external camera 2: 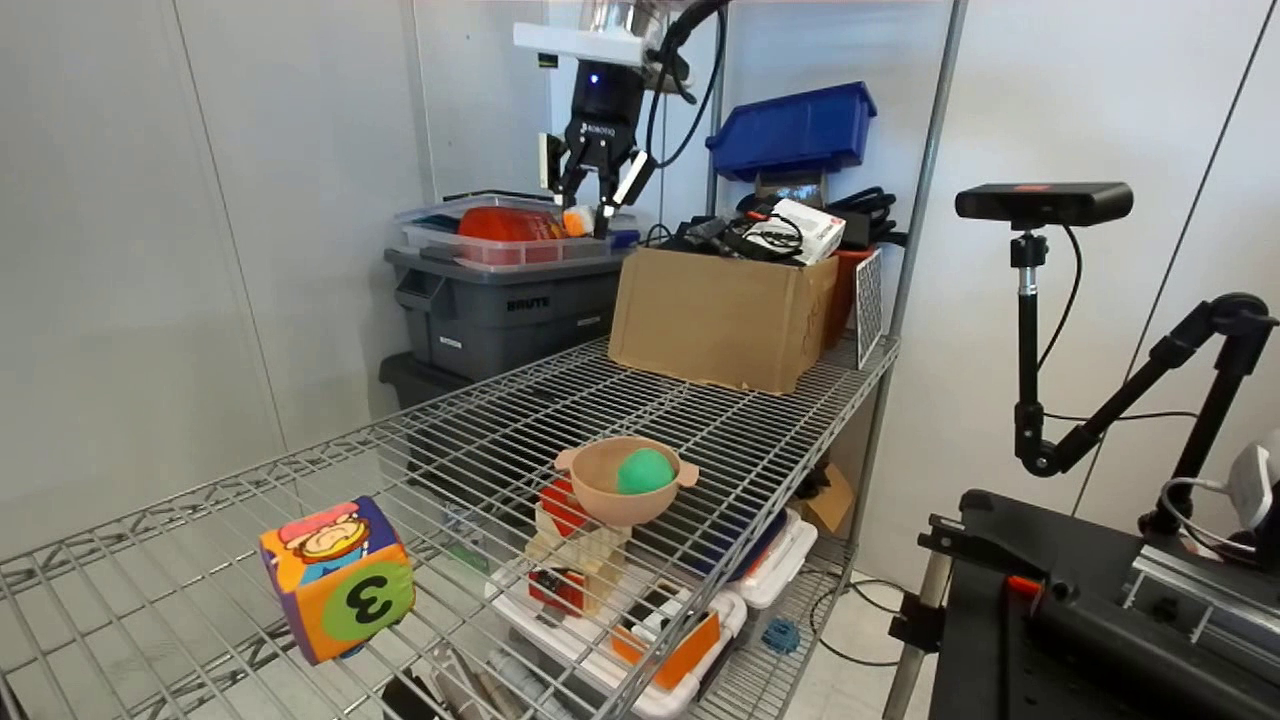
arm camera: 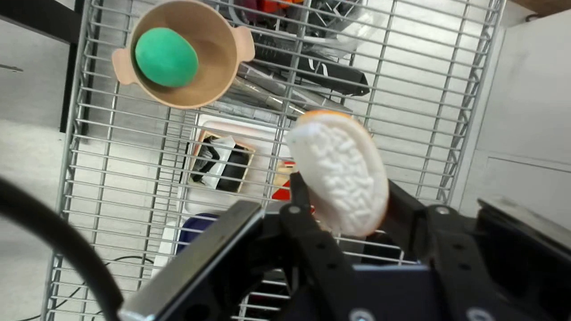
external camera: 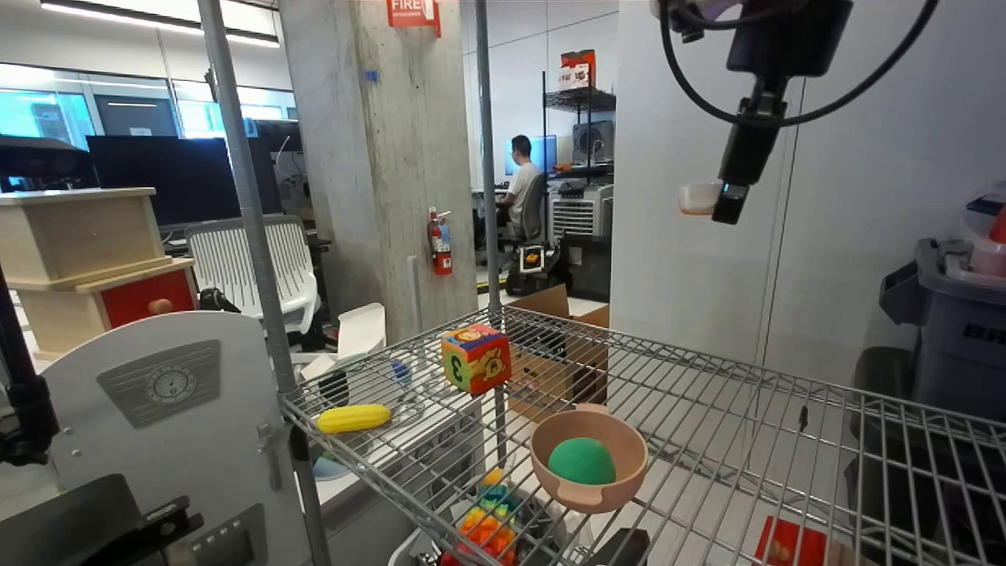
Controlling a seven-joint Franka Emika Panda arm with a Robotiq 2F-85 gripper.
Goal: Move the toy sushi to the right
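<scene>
The toy sushi, white rice-textured on one side with orange on its edge, is held between the fingers of my gripper. In the wrist view the toy sushi (arm camera: pixel 341 174) lies between the two black fingers of my gripper (arm camera: pixel 344 187). In an exterior view the toy sushi (external camera: pixel 696 200) sticks out beside the fingertips of my gripper (external camera: pixel 728 203), high above the wire shelf. In an exterior view the orange side of the toy sushi (external camera 2: pixel 577 221) shows between the fingers of my gripper (external camera 2: pixel 583 213).
A tan bowl (external camera: pixel 621 494) with a green ball (external camera: pixel 582 461) stands on the wire shelf (external camera: pixel 754 385). A multicoloured cube (external camera 2: pixel 338 578) and a yellow banana-shaped toy (external camera: pixel 353 418) also lie on it. A cardboard box (external camera 2: pixel 710 315) stands at one end. Metal posts (external camera: pixel 250 189) rise at corners.
</scene>
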